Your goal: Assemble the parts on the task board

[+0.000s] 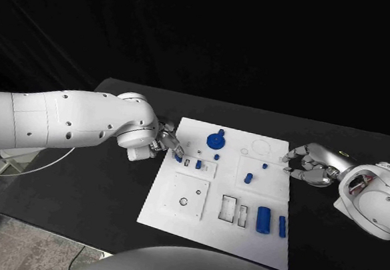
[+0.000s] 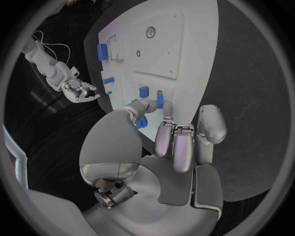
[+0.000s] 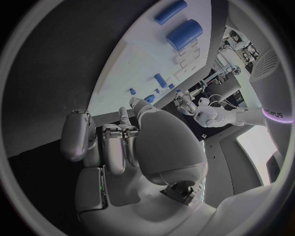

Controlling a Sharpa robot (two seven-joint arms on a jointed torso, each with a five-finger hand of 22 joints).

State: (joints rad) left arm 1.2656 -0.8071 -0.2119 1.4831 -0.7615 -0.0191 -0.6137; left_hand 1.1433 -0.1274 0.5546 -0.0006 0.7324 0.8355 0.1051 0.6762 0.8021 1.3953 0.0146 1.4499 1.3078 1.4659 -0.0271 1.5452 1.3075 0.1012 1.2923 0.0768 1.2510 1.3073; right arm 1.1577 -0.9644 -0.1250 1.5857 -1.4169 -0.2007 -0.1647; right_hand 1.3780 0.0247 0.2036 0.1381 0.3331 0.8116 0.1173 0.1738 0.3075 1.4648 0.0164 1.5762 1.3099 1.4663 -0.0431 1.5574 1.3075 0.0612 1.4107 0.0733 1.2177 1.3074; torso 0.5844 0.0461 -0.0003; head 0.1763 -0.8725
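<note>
**Both hands at the edges of the white board**

A black table point(image 1: 82, 181) stands against a dark background, and the white task board point(image 1: 193, 229) lies in its middle. On the board, a round blue part point(image 1: 216, 140) sits near the far edge, a small blue peg point(image 1: 248, 178) stands near the centre, and a thick blue cylinder point(image 1: 263, 219) lies just beside a thinner blue bar point(image 1: 282, 226) toward the near right corner. Two rectangular slots point(image 1: 235, 210) open in the board to the left of the cylinder.

The left hand point(image 1: 167, 141) reaches in over the board's left edge. In the left wrist view its fingers point(image 2: 175, 142) are curled forward over the board, and a small blue part point(image 2: 160, 102) stands upright right at the fingertips, with another blue piece point(image 2: 140, 122) close under the thumb. I cannot tell whether the fingers actually grip either piece or only touch it.

The right hand point(image 1: 309, 167) hovers at the board's right edge, apart from the peg. Its fingers point(image 3: 117, 147) are bent inward with nothing visible between them; the nearest blue pieces lie beyond the fingertips on the board.
</note>
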